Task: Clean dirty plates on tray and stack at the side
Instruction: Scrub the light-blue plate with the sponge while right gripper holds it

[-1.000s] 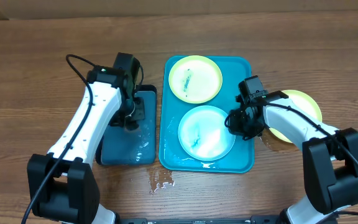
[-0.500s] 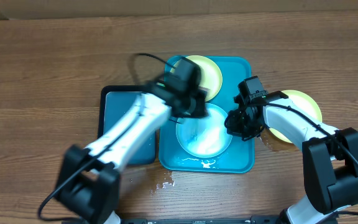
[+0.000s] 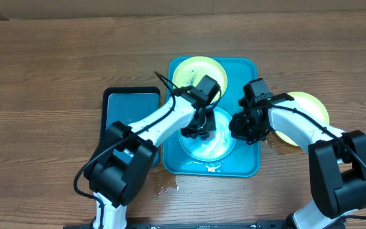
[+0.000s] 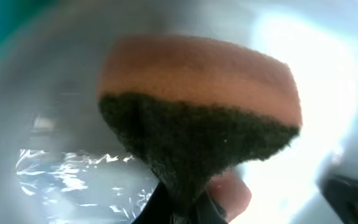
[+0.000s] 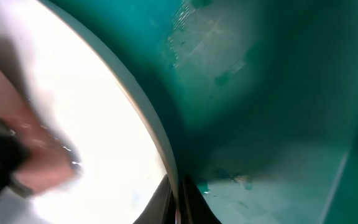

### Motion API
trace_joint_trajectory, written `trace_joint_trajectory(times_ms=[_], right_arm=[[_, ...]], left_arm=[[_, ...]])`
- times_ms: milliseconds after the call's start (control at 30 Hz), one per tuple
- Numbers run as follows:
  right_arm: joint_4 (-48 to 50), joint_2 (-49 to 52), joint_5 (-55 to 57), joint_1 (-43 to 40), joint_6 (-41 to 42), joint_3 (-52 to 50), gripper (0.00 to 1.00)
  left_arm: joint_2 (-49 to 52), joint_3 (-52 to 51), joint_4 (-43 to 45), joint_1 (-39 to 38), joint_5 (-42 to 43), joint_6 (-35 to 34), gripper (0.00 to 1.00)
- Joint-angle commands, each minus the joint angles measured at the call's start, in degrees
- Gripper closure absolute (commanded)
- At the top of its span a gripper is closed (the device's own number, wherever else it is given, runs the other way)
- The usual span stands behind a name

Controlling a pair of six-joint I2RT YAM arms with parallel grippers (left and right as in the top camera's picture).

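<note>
White plate point(image 5: 86, 118) on turquoise tray point(image 5: 272, 87)

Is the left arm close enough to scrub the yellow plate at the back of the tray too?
Probably yes. The left tool, holding the sponge, is over the blue plate, right beside that yellow plate, and nothing lies between them.

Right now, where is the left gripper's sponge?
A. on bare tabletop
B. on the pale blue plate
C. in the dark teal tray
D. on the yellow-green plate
B: the left gripper holds the sponge against the pale blue plate in the turquoise tray.
</note>
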Motion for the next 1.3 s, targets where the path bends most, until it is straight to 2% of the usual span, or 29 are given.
trace_joint_trajectory(times_ms=[0, 167, 267, 400, 533, 600, 700, 867, 967, 1133, 1267], right_arm=[[-0.3, 0.9, 1.6, -0.1, 0.6, -0.9, 0.96], [-0.3, 0.9, 1.6, -0.1, 0.6, -0.9, 0.96], [-0.3, 0.9, 1.6, -0.1, 0.6, -0.9, 0.96], [-0.3, 0.9, 1.6, -0.1, 0.6, -0.9, 0.96], [-0.3, 0.9, 1.6, -0.1, 0.6, -0.9, 0.96], [-0.3, 0.9, 1.6, -0.1, 0.6, -0.9, 0.96], [-0.3, 0.9, 1.6, -0.1, 0.6, -0.9, 0.96], [-0.3, 0.9, 1.6, -0.1, 0.6, -0.9, 0.96], [-0.3, 0.9, 1.6, -0.1, 0.6, -0.9, 0.96], [-0.3, 0.9, 1.6, -0.1, 0.6, -0.9, 0.96], [-0.3, 0.9, 1.6, -0.1, 0.6, -0.9, 0.96]], left_arm=[[1.1, 0.3, -3.2, 4.2, -10.1, -1.7, 0.96], [1.1, 1.0, -7.1, 6.3, -17.1, 2.1, 0.96], [1.2, 1.0, -6.4, 6.4, -15.6, 6.9, 0.96], [1.2, 0.7, -1.9, 5.6, 0.6, 13.4, 0.96], [1.5, -0.3, 6.3, 3.3, 17.3, 13.6, 0.96], [2.3, -0.3, 10.1, 1.5, 22.0, 12.7, 0.96], [3.7, -0.3, 11.7, -0.9, 23.7, 9.6, 0.96], [4.5, -0.3, 6.2, -1.8, 22.0, 8.7, 0.96], [4.5, -0.2, -1.7, -0.9, 12.7, 6.3, 0.96], [4.5, 1.0, -8.6, 1.3, 4.8, 4.8, 0.96], [4.5, 3.8, -15.1, 2.6, -8.1, 3.7, 0.96]])
